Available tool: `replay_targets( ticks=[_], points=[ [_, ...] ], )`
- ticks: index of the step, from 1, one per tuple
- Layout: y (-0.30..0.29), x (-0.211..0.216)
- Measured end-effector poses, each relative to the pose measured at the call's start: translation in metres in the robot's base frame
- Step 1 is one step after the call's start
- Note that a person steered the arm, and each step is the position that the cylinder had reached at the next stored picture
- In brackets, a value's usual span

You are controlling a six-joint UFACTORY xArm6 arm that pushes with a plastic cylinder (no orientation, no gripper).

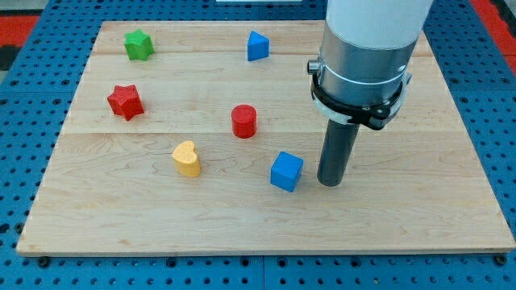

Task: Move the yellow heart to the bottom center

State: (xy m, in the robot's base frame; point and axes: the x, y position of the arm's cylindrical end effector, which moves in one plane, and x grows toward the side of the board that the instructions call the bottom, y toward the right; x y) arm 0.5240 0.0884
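Standing right of centre on tabletop [451,201]: my tip [330,184], bare rod end effector, nothing to spread or pinch. Blue cube [286,171] just beside, leftward. Yellow heart [186,159] farther left, beyond cube, left of centre, above bottom edge.

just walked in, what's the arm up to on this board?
It is a block-pushing setup on a wooden board. My tip rests on the board just to the view's right of the blue cube, with a narrow gap between them. The yellow heart, which is meant to go to the bottom center, sits left of center, well away from my tip. A red cylinder, red star, green star and blue triangular block lie scattered further up.
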Motion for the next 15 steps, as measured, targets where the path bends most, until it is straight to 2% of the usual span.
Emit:
replay_targets(
  ticks=[1, 2, 3, 4, 5, 6, 7, 8, 9, 10, 11, 12, 13, 14, 15],
  points=[
    [-0.001, -0.002],
    [-0.039, -0.002],
    [-0.039, -0.006],
    [-0.033, -0.028],
    [-0.062, -0.028],
    [-0.131, 0.017],
    [-0.145, 0.02],
    [-0.115, 0.053],
    [-0.165, 0.062],
    [-0.231, 0.041],
    [-0.226, 0.052],
    [-0.19, 0.092],
    [-0.173, 0.065],
    [-0.184, 0.04],
    [-0.22, 0.035]
  ],
)
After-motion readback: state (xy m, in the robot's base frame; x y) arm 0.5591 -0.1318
